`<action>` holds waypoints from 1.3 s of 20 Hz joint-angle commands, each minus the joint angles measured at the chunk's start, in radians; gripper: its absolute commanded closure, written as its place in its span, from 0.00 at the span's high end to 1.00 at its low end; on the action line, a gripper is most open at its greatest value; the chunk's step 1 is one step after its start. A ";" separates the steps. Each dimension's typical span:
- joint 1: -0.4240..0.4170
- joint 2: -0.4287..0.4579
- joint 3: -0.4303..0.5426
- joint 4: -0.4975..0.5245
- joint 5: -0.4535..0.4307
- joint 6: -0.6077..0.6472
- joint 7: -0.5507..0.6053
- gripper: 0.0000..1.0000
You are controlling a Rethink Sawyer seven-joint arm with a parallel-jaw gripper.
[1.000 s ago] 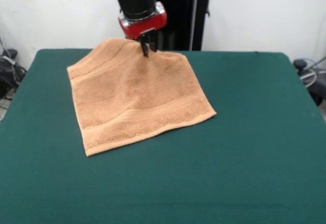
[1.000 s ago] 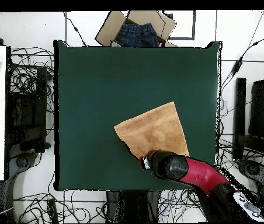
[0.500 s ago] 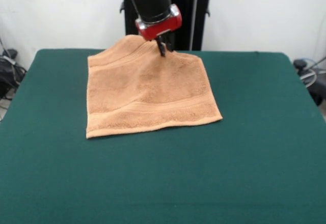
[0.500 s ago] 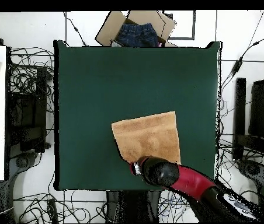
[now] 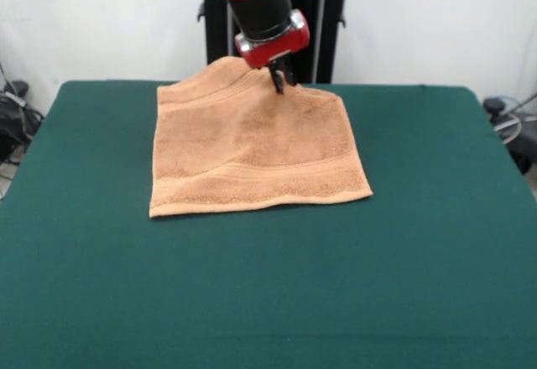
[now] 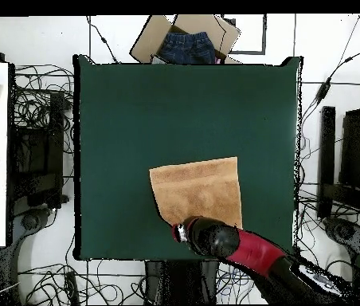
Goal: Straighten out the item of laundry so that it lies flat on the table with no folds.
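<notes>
A light orange-tan terry towel [image 5: 252, 147] [image 6: 197, 190], roughly square with woven band stripes, lies spread on the dark green felt-topped table [image 5: 403, 260] [image 6: 151, 111]. Its far edge is raised and rumpled.

**Even, soft light in both views**

The front view was bright and evenly lit, with no glare on the counter [image 5: 419, 260]. The towel [image 5: 252, 155] cast only a thin, faint shadow along its near edge. The white wall behind looked slightly washed out. The overhead view was dimmer and flatter, its fine detail soft.
</notes>
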 commanded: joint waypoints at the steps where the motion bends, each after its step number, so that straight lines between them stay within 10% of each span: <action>1: 0.011 0.037 0.046 0.024 0.033 -0.111 0.249 1.00; 21: -0.025 0.067 0.018 -0.019 -0.027 -0.266 0.213 1.00; 26: 0.092 -0.176 -0.113 -0.021 0.011 -0.149 0.213 1.00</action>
